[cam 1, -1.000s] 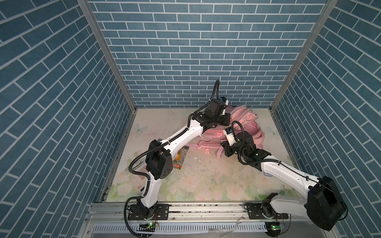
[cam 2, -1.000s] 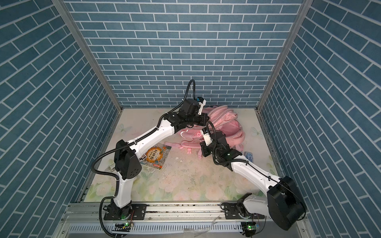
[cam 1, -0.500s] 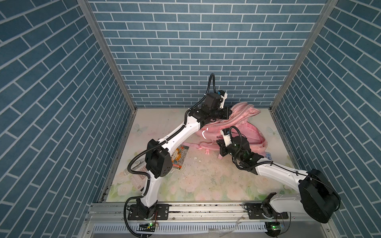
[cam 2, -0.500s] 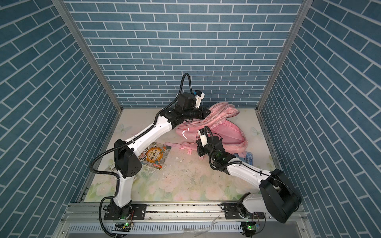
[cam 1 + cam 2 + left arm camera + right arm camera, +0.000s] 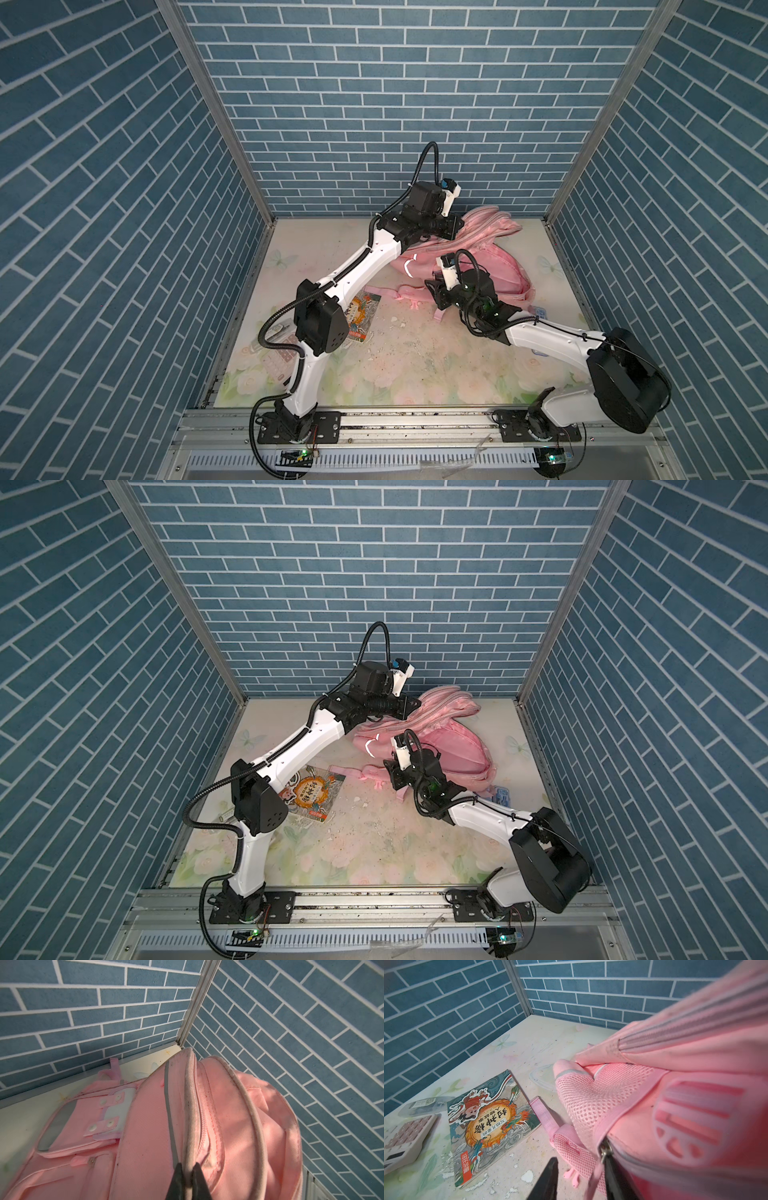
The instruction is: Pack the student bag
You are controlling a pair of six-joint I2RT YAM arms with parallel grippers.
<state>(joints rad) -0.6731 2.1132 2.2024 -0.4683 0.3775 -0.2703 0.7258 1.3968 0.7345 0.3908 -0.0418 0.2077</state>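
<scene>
- The student bag (image 5: 507, 262) lies at one o'clock on the table (image 5: 415, 365), by the back wall, its rim raised.
- The left gripper (image 5: 188, 1180) is clamped on its piped rim; that thin piping could slip out and the mouth sag shut.
- The right gripper (image 5: 580, 1167) stands parted, the zip pull (image 5: 604, 1152) against one finger; closing now may miss it.
- A storybook (image 5: 492, 1124) lies at the bag's eight o'clock, a strap (image 5: 544, 1115) beside it that may snag.
</scene>
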